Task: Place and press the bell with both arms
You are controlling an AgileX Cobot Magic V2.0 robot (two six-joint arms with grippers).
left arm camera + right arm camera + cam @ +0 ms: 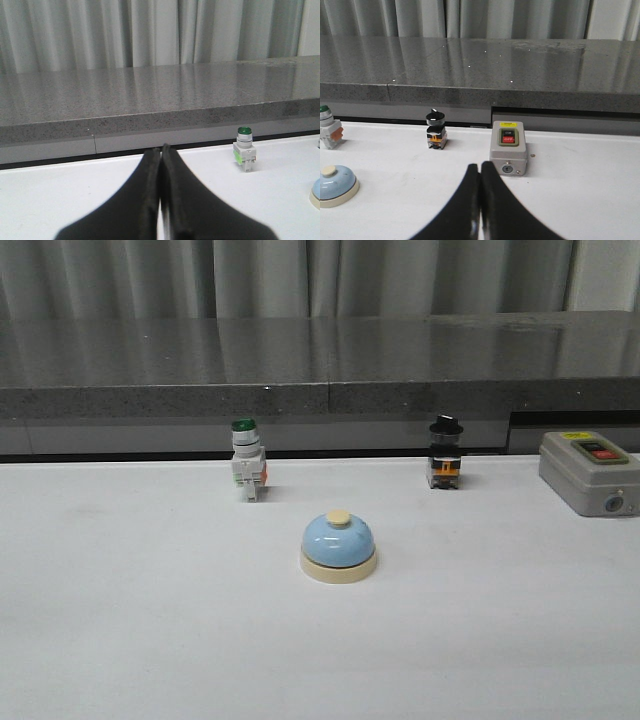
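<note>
The bell (pixel 339 544) sits upright on the white table (pixel 150 620); both arms' jaws are pressed together, holding nothing.

A white counter (pixel 120 640) runs up to a raised grey speckled stone ledge (pixel 300 365); behind it hang pale grey pleated curtains (pixel 250 275).

Even, diffuse overhead light; no hard shadows. Small soft shadow under the light-blue dome bell with cream base (pixel 339 546) on the matte white table (pixel 150 620). Polished grey stone counter (pixel 320 350) carries pale streaked reflections of the curtain; pinpoint glints in the right wrist view. Black closed gripper fingers (pixel 160 200) nearest the wrist cameras are soft, underexposed. Front view slightly grainy.
</note>
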